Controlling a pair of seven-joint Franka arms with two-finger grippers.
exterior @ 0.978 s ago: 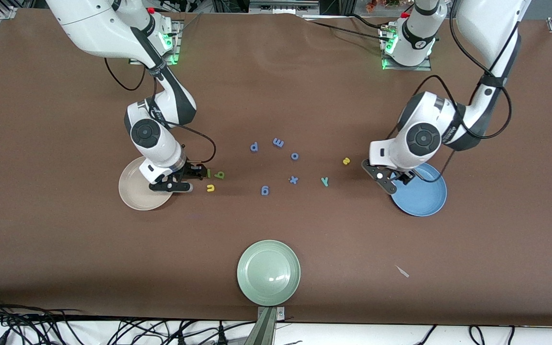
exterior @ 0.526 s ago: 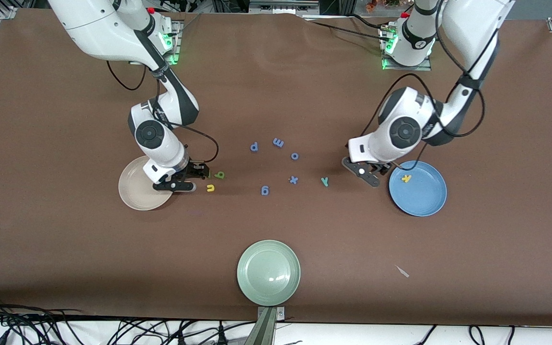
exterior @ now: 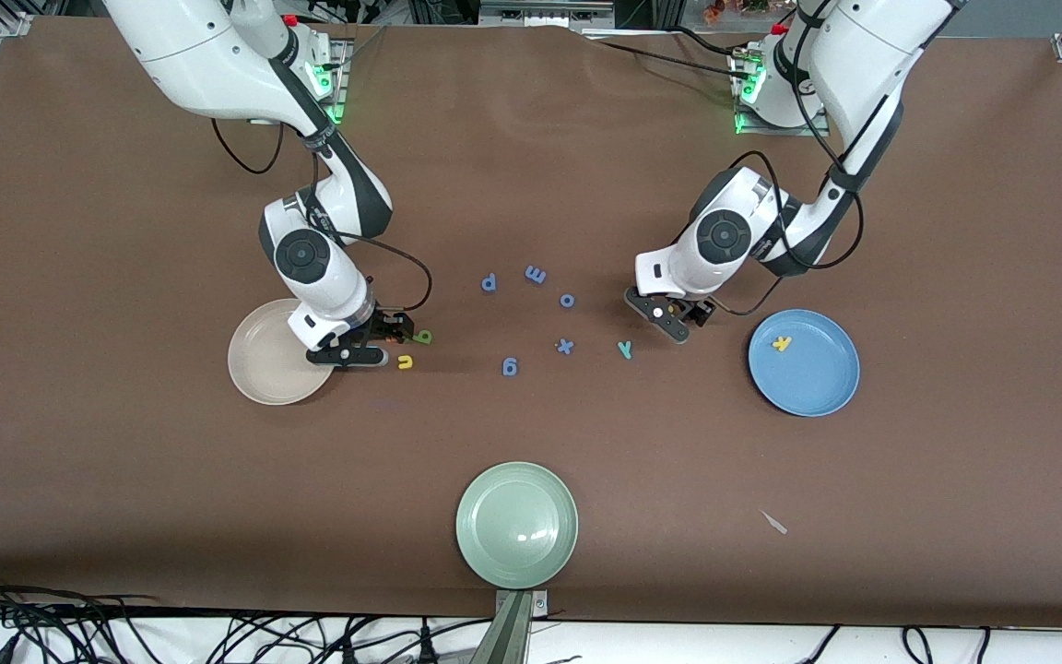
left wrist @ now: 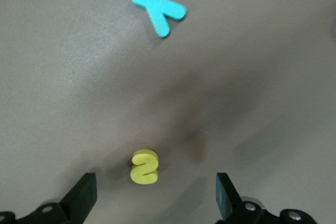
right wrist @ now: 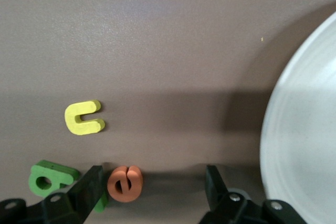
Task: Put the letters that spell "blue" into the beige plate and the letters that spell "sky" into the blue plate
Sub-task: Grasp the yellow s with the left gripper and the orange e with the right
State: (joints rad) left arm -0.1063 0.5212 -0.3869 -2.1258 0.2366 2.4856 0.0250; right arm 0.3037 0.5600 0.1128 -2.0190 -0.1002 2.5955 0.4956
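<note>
The left gripper (exterior: 671, 325) is low over the tabletop (exterior: 125, 480), jaws wide open and empty, with the yellow s (left wrist: 144, 167) lying on the tabletop between its open fingers. The teal y (exterior: 625, 349) lies near it, nearer the front camera and apart from the fingers. The yellow k (exterior: 781, 344) already lies in the blue plate (exterior: 817, 387), which sits toward the left arm's end of the table, well apart from the left gripper.

The right gripper (exterior: 367, 343) is low beside the beige plate (exterior: 259, 369), its jaws spread and holding nothing. The orange e (right wrist: 125, 183) lies on the tabletop between its fingers. The green b (exterior: 422, 337) sits just beside one finger, outside the gap, and a bit of green, perhaps the l, shows at that finger in the right wrist view. The yellow u (exterior: 405, 362) lies close by, nearer the front camera than the b. The beige plate holds no letters.

Five blue letters (exterior: 536, 275) are scattered mid-table between the two grippers. A pale green plate (exterior: 517, 526) sits nearest the front camera.
</note>
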